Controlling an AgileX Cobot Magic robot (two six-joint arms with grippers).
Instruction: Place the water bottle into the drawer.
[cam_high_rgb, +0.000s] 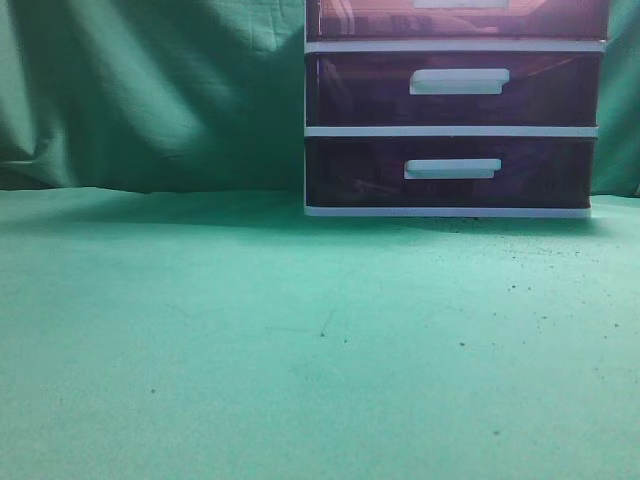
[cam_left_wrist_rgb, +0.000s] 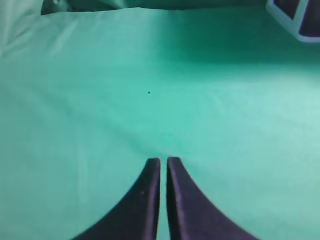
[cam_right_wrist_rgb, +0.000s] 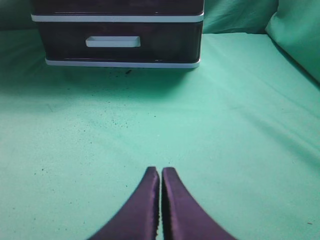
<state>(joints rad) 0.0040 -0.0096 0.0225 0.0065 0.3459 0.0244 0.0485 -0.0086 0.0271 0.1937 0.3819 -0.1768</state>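
A dark purple drawer unit (cam_high_rgb: 450, 110) with white frames and white handles stands at the back right of the green cloth table; its drawers are shut. It also shows in the right wrist view (cam_right_wrist_rgb: 117, 35), and a corner of it shows in the left wrist view (cam_left_wrist_rgb: 300, 17). No water bottle is in any view. My left gripper (cam_left_wrist_rgb: 163, 160) is shut and empty above bare cloth. My right gripper (cam_right_wrist_rgb: 160, 170) is shut and empty, some way in front of the drawer unit. Neither gripper shows in the exterior view.
Green cloth (cam_high_rgb: 250, 330) covers the table and hangs as a backdrop behind it. Small dark specks lie on the cloth in front of the drawer unit (cam_right_wrist_rgb: 120, 75). A raised fold of cloth lies at the right (cam_right_wrist_rgb: 300, 35).
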